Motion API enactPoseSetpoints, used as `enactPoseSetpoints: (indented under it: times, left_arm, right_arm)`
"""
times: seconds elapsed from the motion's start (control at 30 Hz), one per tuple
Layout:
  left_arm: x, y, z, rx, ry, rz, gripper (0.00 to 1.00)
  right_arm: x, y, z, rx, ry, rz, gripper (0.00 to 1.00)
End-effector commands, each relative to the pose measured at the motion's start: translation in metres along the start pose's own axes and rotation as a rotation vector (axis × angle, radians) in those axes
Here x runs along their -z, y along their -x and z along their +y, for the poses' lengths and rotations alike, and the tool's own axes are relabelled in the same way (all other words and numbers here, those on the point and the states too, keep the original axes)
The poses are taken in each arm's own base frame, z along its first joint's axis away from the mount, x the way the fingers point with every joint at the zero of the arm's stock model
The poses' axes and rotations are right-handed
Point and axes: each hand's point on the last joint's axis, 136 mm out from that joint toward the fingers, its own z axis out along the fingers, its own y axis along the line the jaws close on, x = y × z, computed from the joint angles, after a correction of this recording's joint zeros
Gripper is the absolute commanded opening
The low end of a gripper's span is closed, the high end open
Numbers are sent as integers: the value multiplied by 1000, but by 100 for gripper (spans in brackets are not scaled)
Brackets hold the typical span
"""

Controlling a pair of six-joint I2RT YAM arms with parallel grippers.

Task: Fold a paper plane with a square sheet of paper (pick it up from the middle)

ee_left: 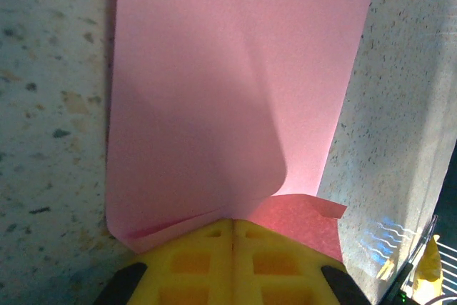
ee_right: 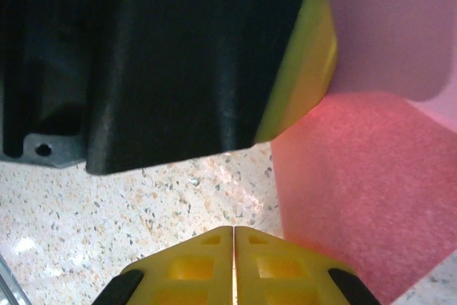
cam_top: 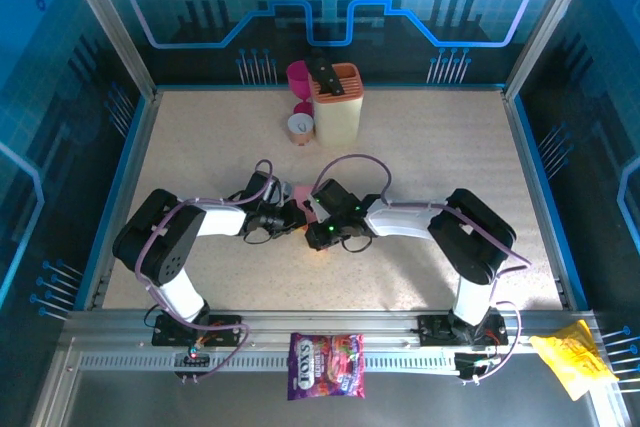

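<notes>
The square sheet of paper (ee_left: 228, 83) is salmon pink and folded over itself, running away from my left gripper (ee_left: 233, 221) across the speckled table. That gripper's yellow jaws are shut on the paper's near end, where a darker flap (ee_left: 307, 223) sticks out to the right. My right gripper (ee_right: 234, 228) is shut, tips pressed together over the table, with the paper (ee_right: 357, 191) right beside its right finger. The left gripper's black body and yellow finger (ee_right: 307, 69) fill the space above it. From above, both grippers (cam_top: 300, 213) (cam_top: 316, 203) meet mid-table over the paper (cam_top: 300, 191). The paper plane is not yet finished.
At the back of the table (cam_top: 200, 137) stand a beige holder (cam_top: 337, 105), a magenta cup (cam_top: 297, 74) and a small round container (cam_top: 300, 125). A purple candy bag (cam_top: 326, 365) and a yellow bag (cam_top: 572, 352) lie on the front rail. Blue walls surround the table.
</notes>
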Motion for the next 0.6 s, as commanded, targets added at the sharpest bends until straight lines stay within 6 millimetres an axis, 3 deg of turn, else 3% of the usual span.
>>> enactPoseSetpoints:
  times: [0.0, 0.17, 0.57]
  left_arm:
    - [-7, -16, 35, 33, 117, 41, 0]
    - [-6, -17, 36, 28, 125, 44, 0]
    - [-6, -16, 37, 27, 125, 41, 0]
  right_arm:
    - [3, 9, 7, -17, 49, -26, 9]
    - [5, 12, 4, -32, 52, -36, 10]
    - [-7, -8, -17, -81, 33, -5, 8]
